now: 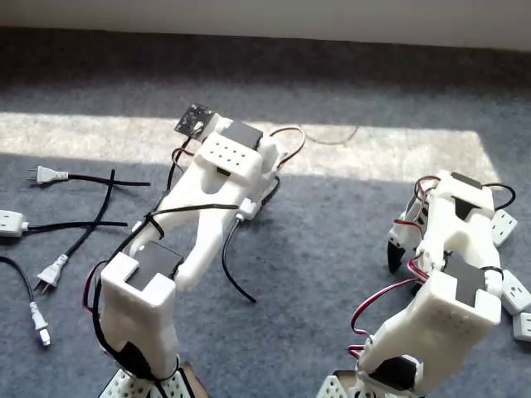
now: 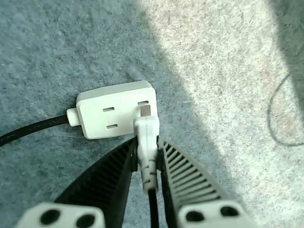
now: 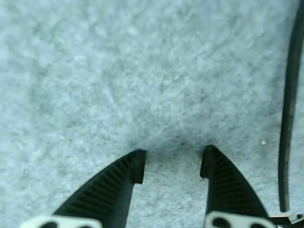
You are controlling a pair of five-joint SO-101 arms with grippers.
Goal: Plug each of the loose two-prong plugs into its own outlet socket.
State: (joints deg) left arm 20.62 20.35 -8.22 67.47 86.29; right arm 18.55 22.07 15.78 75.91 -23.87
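Item: white two-prong plug (image 2: pixel 146 129) on a black cord (image 2: pixel 153 211), held by its body in the left jaws, which are closed tight on its two sides. The plug's nose is short of the face of a white outlet block (image 2: pixel 114 111) at the pair of slots farthest from that block's own black cord (image 2: pixel 31 129). One metal prong shows at a slot, though whether it has entered cannot be told. A second pair of slots on the same face stands free. The block lies flat on the bench (image 2: pixel 57 42), which is covered in grey carpet-like fabric, at the edge of a sunlit band. In the high view the left arm (image 1: pixel 203 199) stretches forward to that band. To its left lie three loose white plugs (image 1: pixel 43 174) (image 1: pixel 48 276) (image 1: pixel 40 322) on black cords that cross one another, and one more white outlet block (image 1: pixel 10 222) at the picture's edge. The right arm (image 1: pixel 452 274) stands folded, well apart from the left arm. The right jaws point down just over bare fabric, part open and holding nothing, with a black cable (image 3: pixel 289 104) beside them. Three white outlet blocks (image 1: pixel 504 225) (image 1: pixel 516 290) (image 1: pixel 523 325) lie close by the right arm.
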